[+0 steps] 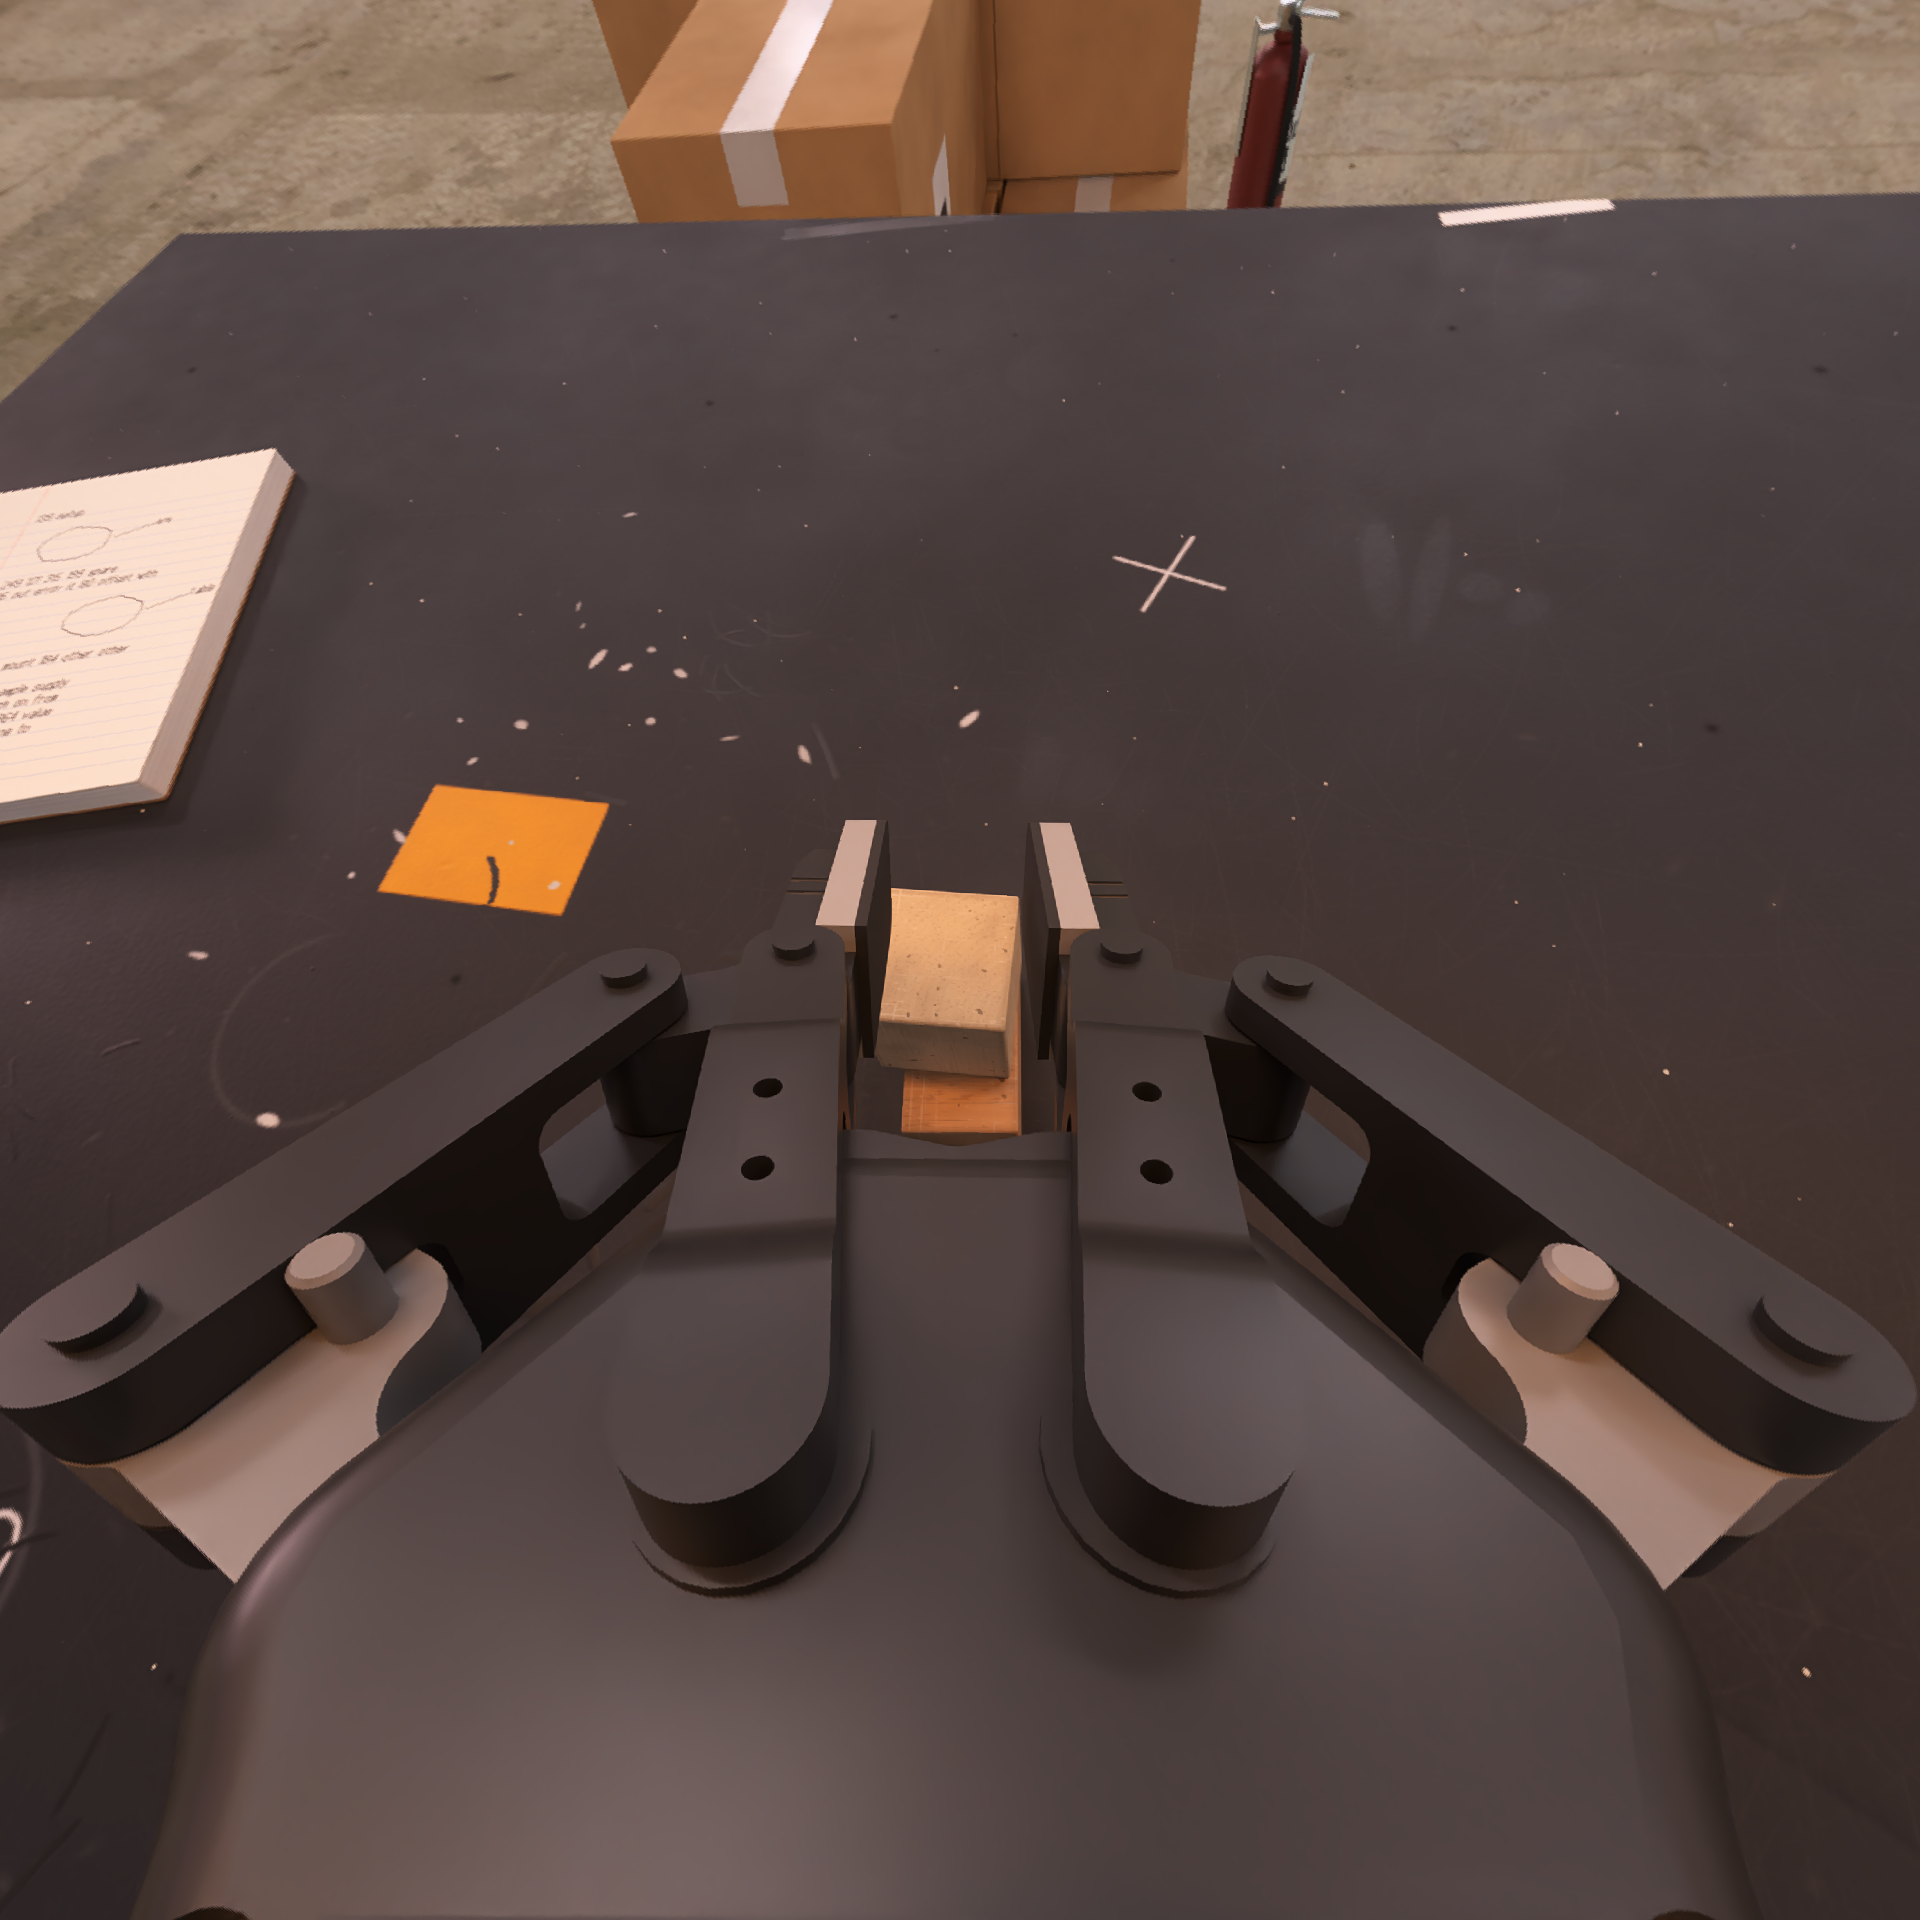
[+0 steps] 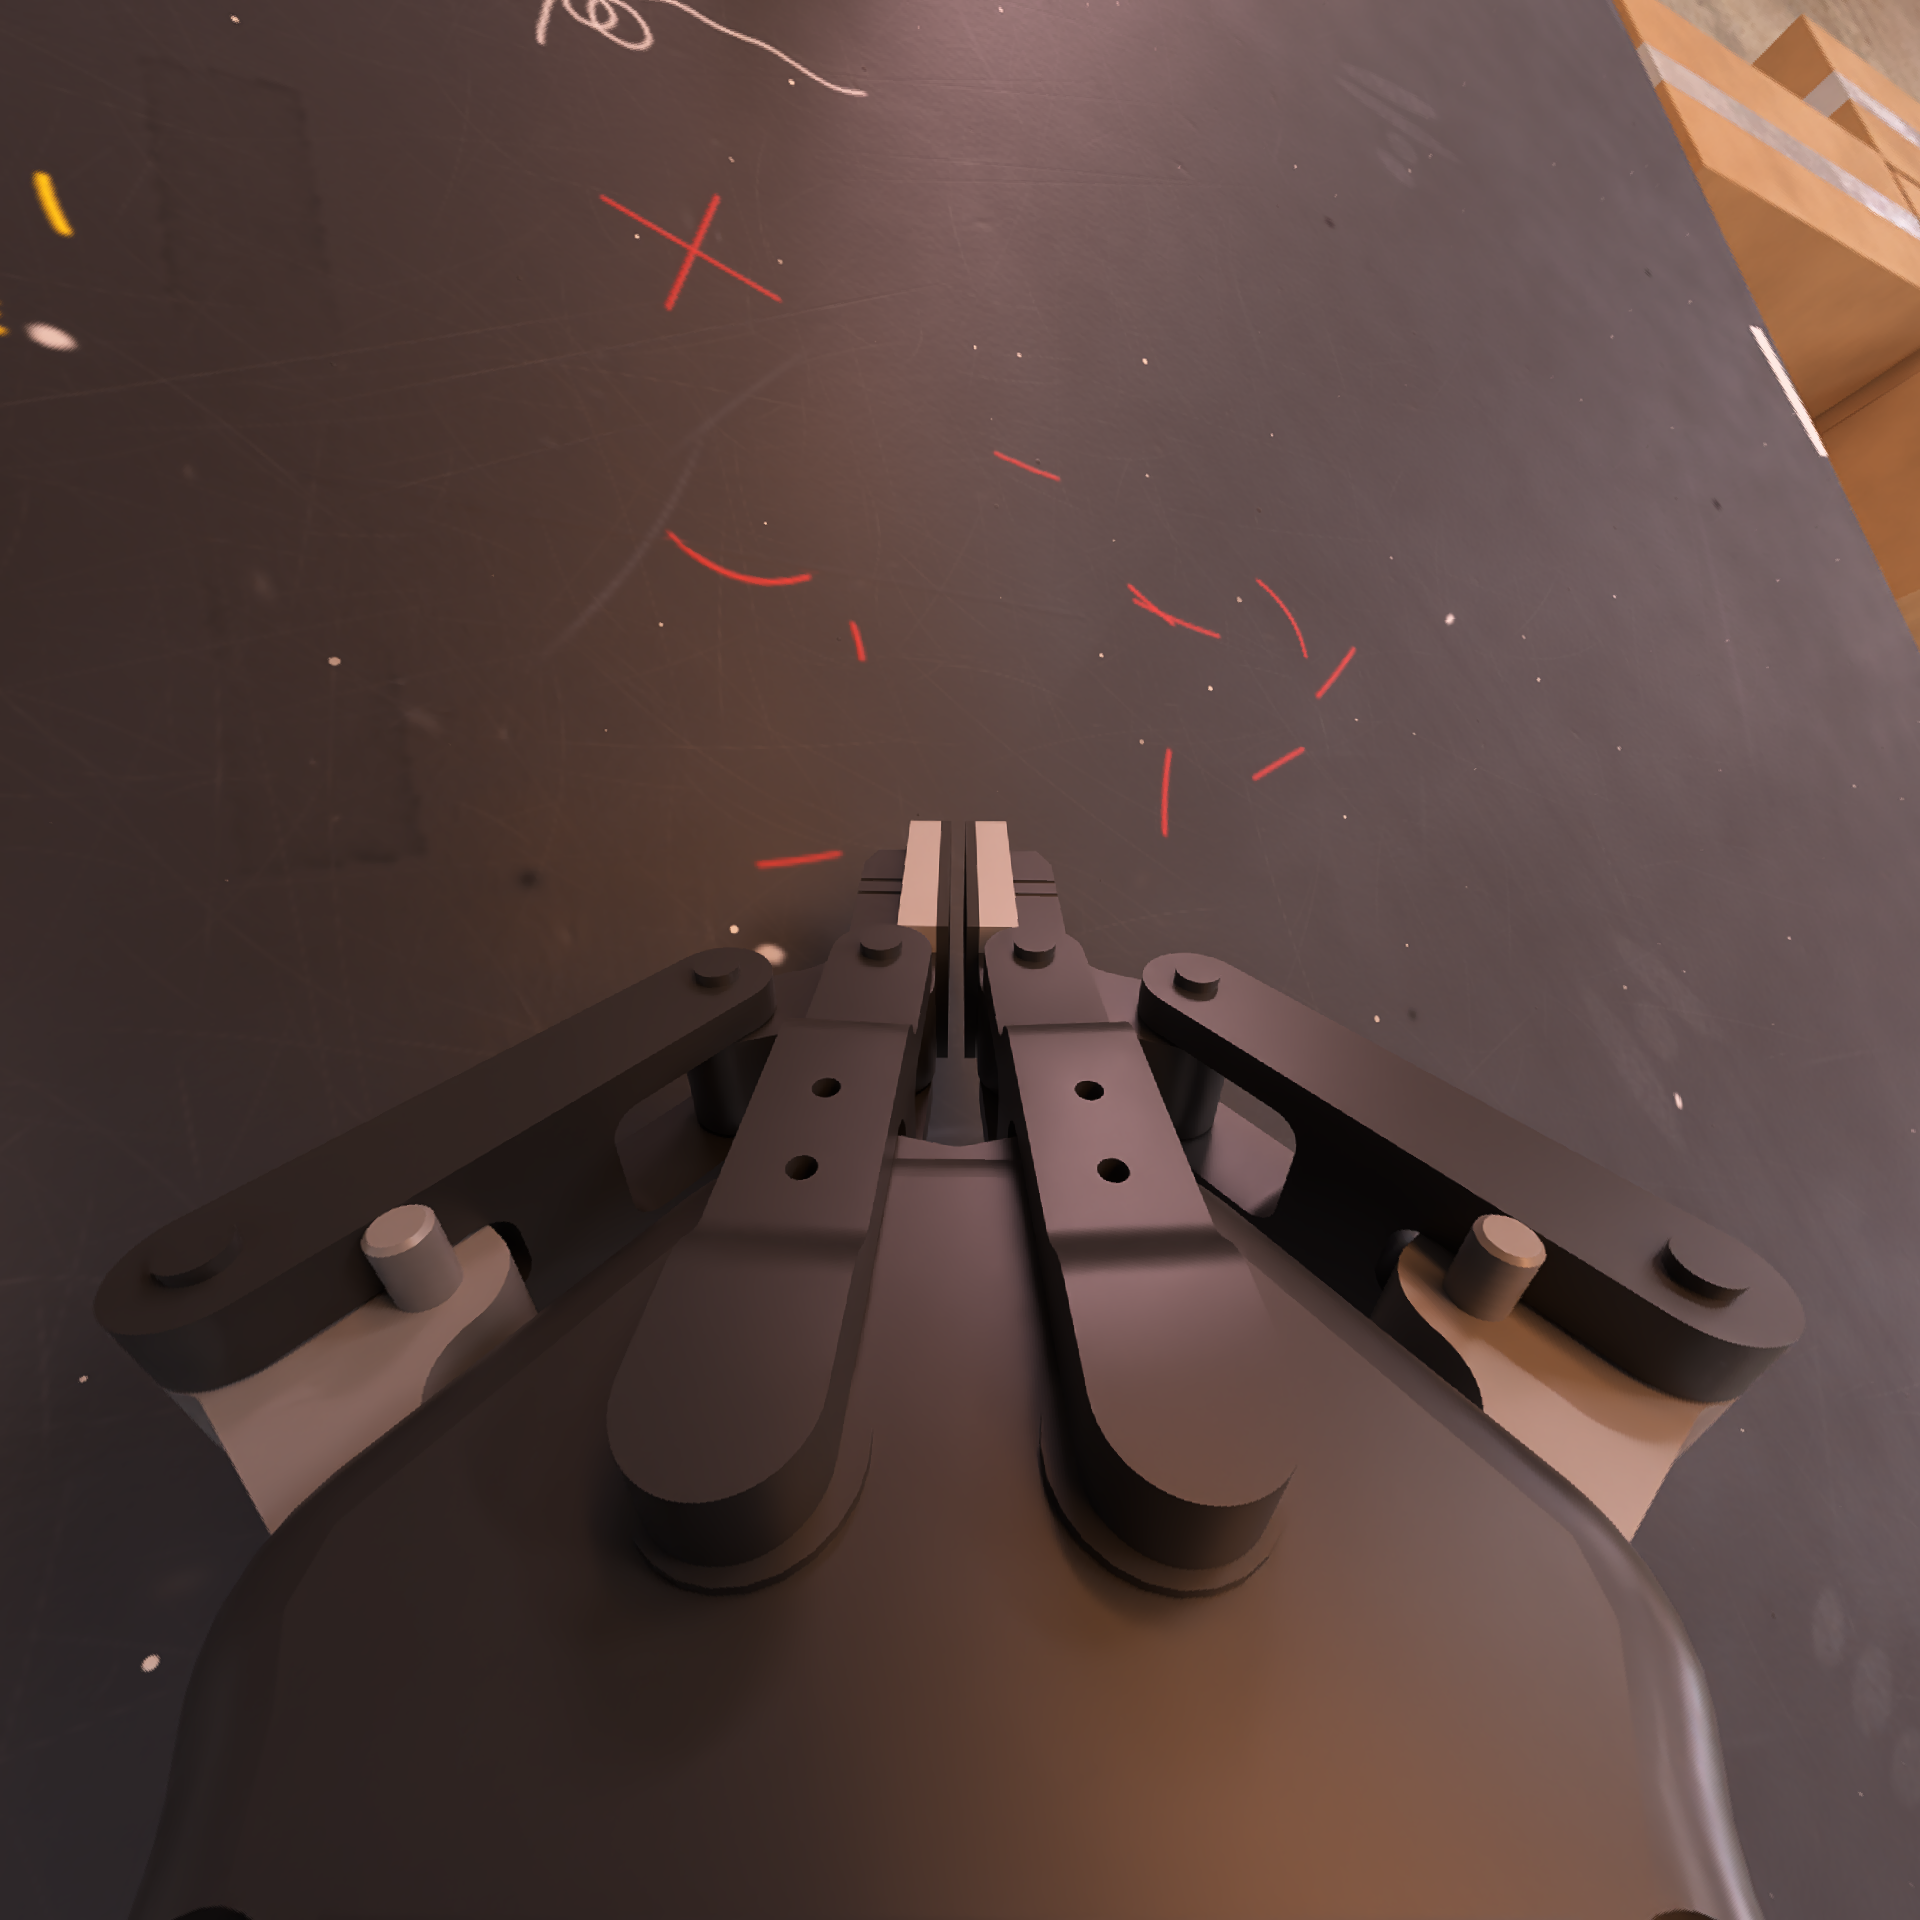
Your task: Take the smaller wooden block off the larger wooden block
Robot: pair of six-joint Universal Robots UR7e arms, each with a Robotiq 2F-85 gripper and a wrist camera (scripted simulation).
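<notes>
In the left wrist view, a small pale wooden block (image 1: 948, 977) sits between the fingers of my left gripper (image 1: 956, 868). The pads do not press against both its sides, so the gripper is not shut on it. Just beneath it, a strip of the larger, orange-brown wooden block (image 1: 958, 1110) shows; the rest is hidden by the gripper body. I cannot tell whether the two blocks touch. In the right wrist view, my right gripper (image 2: 958, 868) is shut and empty, above the dark table (image 2: 1455, 416). Neither block shows in that view.
On the dark table (image 1: 1351, 831), an open notebook (image 1: 114, 634) lies at the left and an orange square patch (image 1: 497, 850) near the left gripper. Cardboard boxes (image 1: 831, 104) and a red fire extinguisher (image 1: 1270, 104) stand beyond the far edge. More boxes (image 2: 1808, 177) stand off the right arm's table edge.
</notes>
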